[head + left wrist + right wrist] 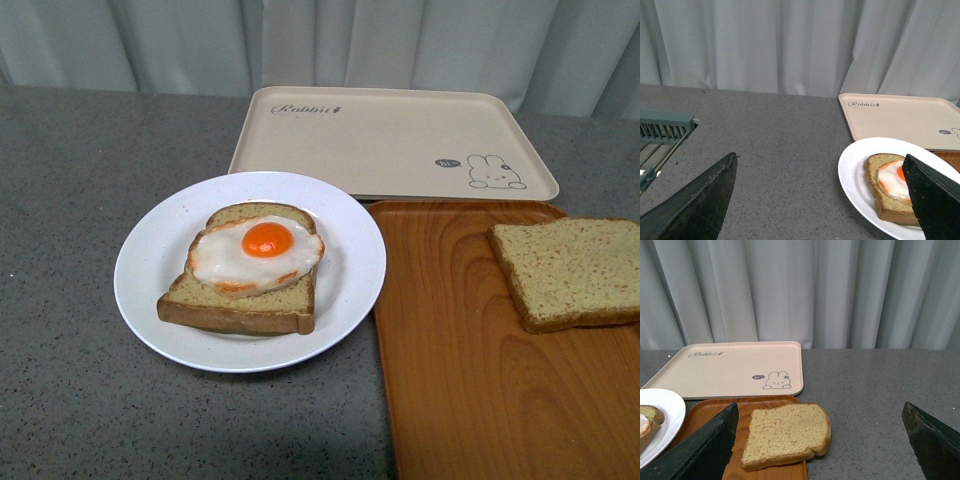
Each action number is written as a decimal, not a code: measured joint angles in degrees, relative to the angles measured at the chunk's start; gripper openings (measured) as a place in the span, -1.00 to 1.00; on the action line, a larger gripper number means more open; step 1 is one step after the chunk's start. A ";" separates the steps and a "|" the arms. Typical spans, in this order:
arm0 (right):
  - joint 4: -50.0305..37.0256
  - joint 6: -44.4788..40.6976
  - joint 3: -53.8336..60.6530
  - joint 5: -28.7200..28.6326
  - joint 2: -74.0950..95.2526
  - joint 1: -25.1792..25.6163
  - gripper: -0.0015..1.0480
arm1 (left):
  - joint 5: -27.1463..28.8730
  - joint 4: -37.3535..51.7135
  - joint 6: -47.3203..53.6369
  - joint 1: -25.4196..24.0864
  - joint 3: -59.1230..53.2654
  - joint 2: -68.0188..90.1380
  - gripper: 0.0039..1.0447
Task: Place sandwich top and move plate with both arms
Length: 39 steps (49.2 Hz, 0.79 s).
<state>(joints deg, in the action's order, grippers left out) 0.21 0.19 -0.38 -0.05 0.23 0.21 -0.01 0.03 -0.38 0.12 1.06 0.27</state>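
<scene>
On the grey speckled counter (70,200), front view: 1 white plate (340,300) sits left of centre. It carries 1 bread slice (240,305) lying flat, with a fried egg (258,255) on top, yolk up.

Orange wood-grain tray (450,380) lies just right of the plate. The plate rim meets the tray's left edge; cannot tell whether it overlaps. Beige rabbit-print tray (390,140) lies behind both, its near edge against the far edge of the orange tray. Pale curtain (400,40) closes the background.

Sandwich top (575,270): flat on the orange tray, far right part, nothing on it, well apart from the plate. Its right side is cut by the frame edge.

Neither arm shows in the front view.

Left wrist view: left gripper (819,157) has its 2 dark fingers (695,205) spread wide, nothing between them, above bare counter beside the plate. A grey-green slatted rack (662,127) shows at the counter's edge.

Right wrist view: right gripper (820,405) also spread wide, fingers (700,450) gripping nothing, with the sandwich top in sight between them on the tray.
</scene>
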 joint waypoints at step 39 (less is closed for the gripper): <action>0.00 0.00 0.00 0.00 0.00 0.00 0.83 | 0.00 0.00 0.00 -0.02 0.00 0.00 0.88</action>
<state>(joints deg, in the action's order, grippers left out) 0.21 0.19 -0.38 -0.05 0.23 0.21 -0.01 0.03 -0.38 0.10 1.06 0.27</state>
